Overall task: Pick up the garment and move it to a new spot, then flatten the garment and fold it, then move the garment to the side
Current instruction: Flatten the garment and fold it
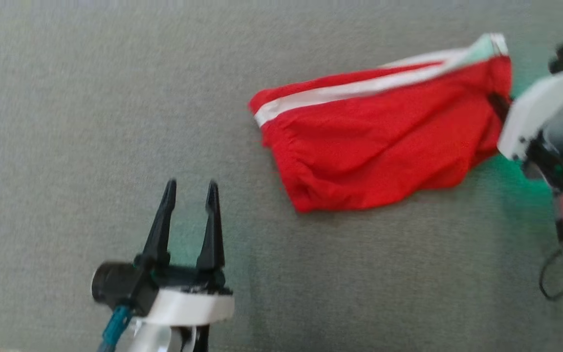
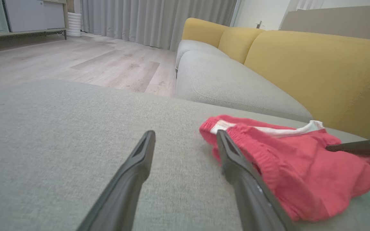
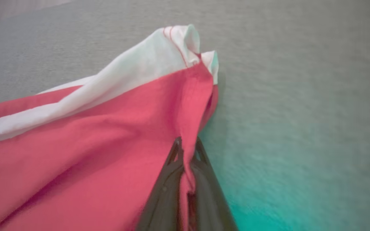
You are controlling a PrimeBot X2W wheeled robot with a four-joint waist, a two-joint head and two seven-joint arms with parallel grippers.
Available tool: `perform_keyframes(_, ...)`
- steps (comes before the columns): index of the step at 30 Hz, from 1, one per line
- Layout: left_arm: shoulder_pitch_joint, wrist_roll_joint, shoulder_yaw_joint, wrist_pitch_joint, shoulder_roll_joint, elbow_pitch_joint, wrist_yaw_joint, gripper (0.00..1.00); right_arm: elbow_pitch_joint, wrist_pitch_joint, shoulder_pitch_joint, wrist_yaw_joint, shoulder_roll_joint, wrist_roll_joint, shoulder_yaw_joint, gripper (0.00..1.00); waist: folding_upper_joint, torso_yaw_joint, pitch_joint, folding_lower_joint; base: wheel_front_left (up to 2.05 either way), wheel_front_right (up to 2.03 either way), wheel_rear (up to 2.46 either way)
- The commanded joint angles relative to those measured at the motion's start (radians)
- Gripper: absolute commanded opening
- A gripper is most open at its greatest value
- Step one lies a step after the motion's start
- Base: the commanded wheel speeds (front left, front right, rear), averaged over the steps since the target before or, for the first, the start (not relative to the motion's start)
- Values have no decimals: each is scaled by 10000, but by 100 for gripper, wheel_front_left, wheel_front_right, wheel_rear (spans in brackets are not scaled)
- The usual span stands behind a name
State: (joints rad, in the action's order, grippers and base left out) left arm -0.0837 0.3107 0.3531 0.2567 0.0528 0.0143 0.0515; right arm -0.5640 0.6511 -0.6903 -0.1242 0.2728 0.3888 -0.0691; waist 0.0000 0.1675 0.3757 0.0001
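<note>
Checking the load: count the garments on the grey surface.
1: the red garment, right of centre in the head view, its right edge pinched by the right gripper.

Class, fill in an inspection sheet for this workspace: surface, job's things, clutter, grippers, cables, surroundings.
Surface: grey fabric cushion, flat.
Job's things: red-and-white garment, crumpled, lying on the cushion.
Clutter: nothing seen.
Grippers: left gripper open, apart from the garment; right gripper shut on the garment's edge.
Cables: dark cable beside the right arm; teal cable behind the left gripper.
Surroundings: yellow sofa backs, wood floor, grey curtains.
</note>
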Motion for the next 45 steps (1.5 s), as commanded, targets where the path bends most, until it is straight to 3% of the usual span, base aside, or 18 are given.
perform_keyframes(1,288,-141,-440,51,1,-165,-55,100,72,-74,539,-65,201,119,265,0,0,-496,-622,-1,0,0,0)
perform_keyframes(6,914,-336,-945,51,-8,39,-226,100,71,-312,876,-65,575,267,1718,0,0,-991,-1323,-1,0,0,0)
perform_keyframes(11,1164,-367,-1110,51,-17,127,-331,100,814,2,858,-65,225,411,2040,0,0,-1126,-1524,-1,0,0,0)
perform_keyframes(19,1205,-89,-729,51,-24,277,-276,100,2741,1097,1183,-65,-1220,628,849,0,0,-863,-1441,-1,0,0,0)
perform_keyframes(25,1113,-38,-564,51,-24,486,-239,100,3255,1385,1363,-65,-2067,726,-33,0,0,-536,-1325,-1,0,0,0)
perform_keyframes(28,1033,-15,-480,51,-25,573,-217,100,3167,1137,1442,-65,-2201,700,-342,0,0,-293,-1255,-1,0,0,0)
perform_keyframes(33,1015,67,-392,51,-25,725,-121,100,2774,360,1389,-65,-2221,1667,-1025,0,0,61,-1292,-1,0,0,0)
perform_keyframes(43,1084,245,-116,51,-25,865,28,100,1687,-734,1057,-65,-2224,2470,-2105,0,0,205,-1436,-1,0,0,0)
perform_keyframes(44,1081,255,-93,51,-25,868,40,100,1634,-847,1043,-65,-2224,2624,-2236,18,0,201,-1437,-1,0,0,0)
perform_keyframes(45,1074,265,-73,51,-25,872,50,100,1601,-1010,1037,-65,-2224,2868,-2336,43,0,199,-1437,-1,0,0,0)
